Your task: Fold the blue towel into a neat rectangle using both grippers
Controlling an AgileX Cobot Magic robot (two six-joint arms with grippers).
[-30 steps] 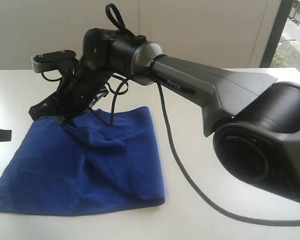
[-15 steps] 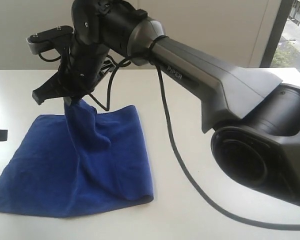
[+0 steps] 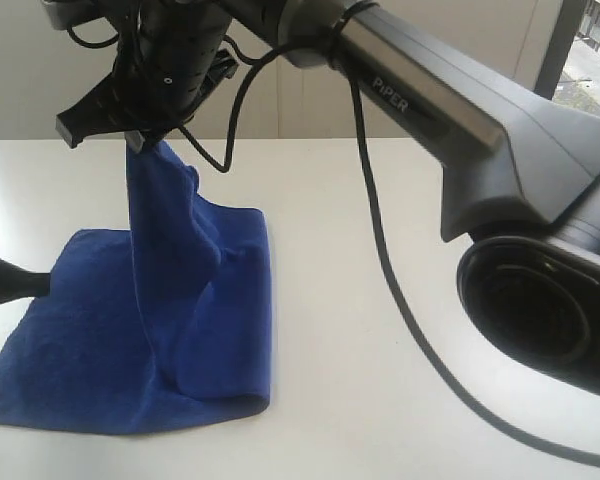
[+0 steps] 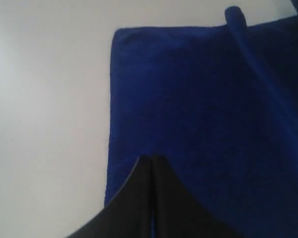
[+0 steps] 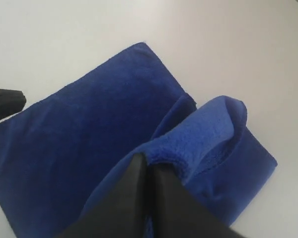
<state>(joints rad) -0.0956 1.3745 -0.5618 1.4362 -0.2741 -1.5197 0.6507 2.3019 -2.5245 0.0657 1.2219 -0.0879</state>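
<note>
Exterior view chops off a lot: the right arm runs out past the top and right edges, and only the black tip of the left gripper pokes in from the left. The blue towel gets its near-left corner clipped too. Where the right gripper pinches the cloth, its own body hides the tips. Left wrist view is pretty blurry, and I can't tell if the closed fingers have any cloth between them. Right wrist view: the fold swallows the fingertips.
</note>
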